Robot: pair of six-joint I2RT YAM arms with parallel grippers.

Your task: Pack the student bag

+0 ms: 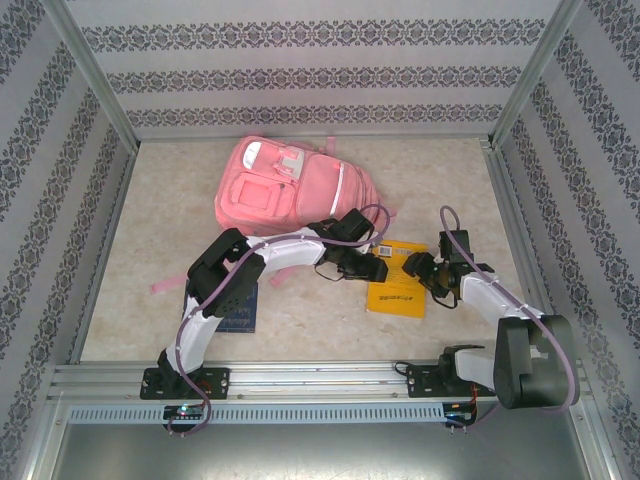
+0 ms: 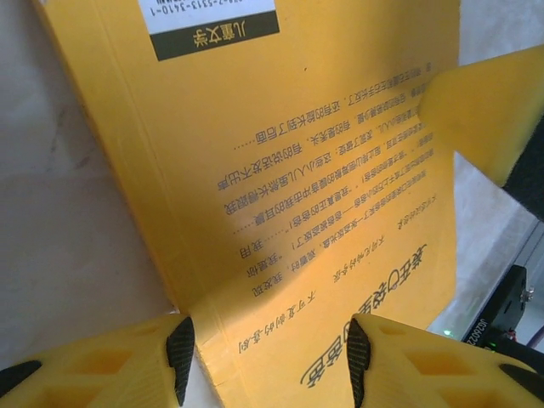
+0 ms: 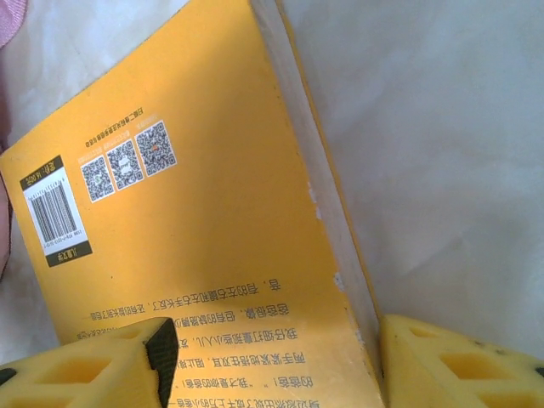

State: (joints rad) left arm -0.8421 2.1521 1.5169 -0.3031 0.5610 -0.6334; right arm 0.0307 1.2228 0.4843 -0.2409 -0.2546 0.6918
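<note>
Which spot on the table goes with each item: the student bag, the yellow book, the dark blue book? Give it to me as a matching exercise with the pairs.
Items:
1. student bag
2. yellow book
3. dark blue book

Places on the table:
A. near left
B. far middle
C. right of centre, in the near half

Pairs: 1-B, 2-C, 3-A

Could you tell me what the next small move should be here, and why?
Probably close the right gripper on the yellow book: its jaws stand open astride the book's page edge, one finger over the cover, one beyond it. The book lies on the table, outside the student bag.
</note>
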